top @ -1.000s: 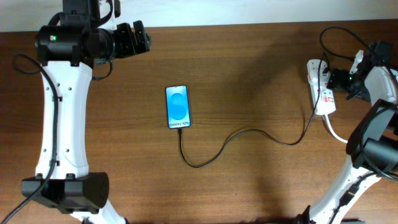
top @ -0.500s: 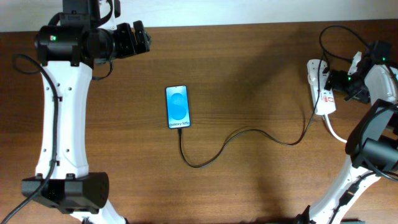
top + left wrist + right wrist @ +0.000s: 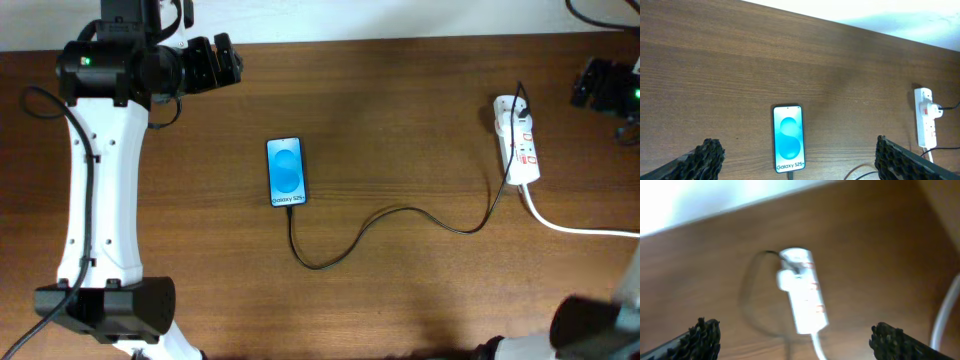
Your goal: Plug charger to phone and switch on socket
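Note:
The phone (image 3: 286, 171) lies flat mid-table with its blue screen lit; it also shows in the left wrist view (image 3: 788, 138). The charger cable (image 3: 400, 212) runs from the phone's bottom edge in a curve to the white socket strip (image 3: 518, 151) at the right, which also shows in the left wrist view (image 3: 925, 117) and, blurred, in the right wrist view (image 3: 802, 297). My left gripper (image 3: 220, 62) is open and empty, high at the back left. My right gripper (image 3: 600, 88) is open and empty, at the far right edge, away from the socket.
A thick white cord (image 3: 575, 225) leaves the socket toward the right edge. The left arm's white links (image 3: 95, 180) stand along the left side. A white wall runs behind the table's far edge.
My right gripper has pulled away from the socket strip, up and to the right toward the frame edge. The left arm, phone and cable have not moved.

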`<state>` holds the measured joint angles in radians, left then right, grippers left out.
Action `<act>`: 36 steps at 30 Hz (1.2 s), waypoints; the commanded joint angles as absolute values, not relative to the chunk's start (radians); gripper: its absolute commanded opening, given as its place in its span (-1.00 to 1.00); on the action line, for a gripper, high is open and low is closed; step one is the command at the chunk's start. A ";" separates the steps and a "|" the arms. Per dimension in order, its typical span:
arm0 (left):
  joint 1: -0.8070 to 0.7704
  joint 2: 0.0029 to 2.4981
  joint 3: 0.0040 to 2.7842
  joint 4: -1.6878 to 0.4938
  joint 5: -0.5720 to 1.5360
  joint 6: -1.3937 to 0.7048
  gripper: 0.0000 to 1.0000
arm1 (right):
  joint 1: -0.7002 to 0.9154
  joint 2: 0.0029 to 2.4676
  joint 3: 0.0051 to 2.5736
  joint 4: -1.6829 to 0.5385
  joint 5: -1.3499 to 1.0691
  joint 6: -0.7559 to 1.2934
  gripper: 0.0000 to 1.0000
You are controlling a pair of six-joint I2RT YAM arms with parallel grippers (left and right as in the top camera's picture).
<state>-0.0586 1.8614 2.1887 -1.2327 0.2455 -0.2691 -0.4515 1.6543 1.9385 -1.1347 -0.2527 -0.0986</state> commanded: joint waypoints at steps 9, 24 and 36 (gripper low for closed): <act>-0.056 1.864 2.193 -1.233 0.239 -0.264 0.99 | -0.121 1.392 1.949 -1.343 -0.644 -0.034 0.97; -0.056 1.864 2.193 -1.233 0.239 -0.264 0.99 | -0.026 1.396 1.949 -1.394 -0.619 -0.054 0.97; -0.056 1.864 2.193 -1.233 0.239 -0.264 0.99 | 0.138 1.313 1.867 -1.309 -0.320 -0.276 0.97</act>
<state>-0.0586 1.8614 2.1887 -1.2320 0.2455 -0.2691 0.0811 1.3746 1.9064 -1.3647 -0.5018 -0.2268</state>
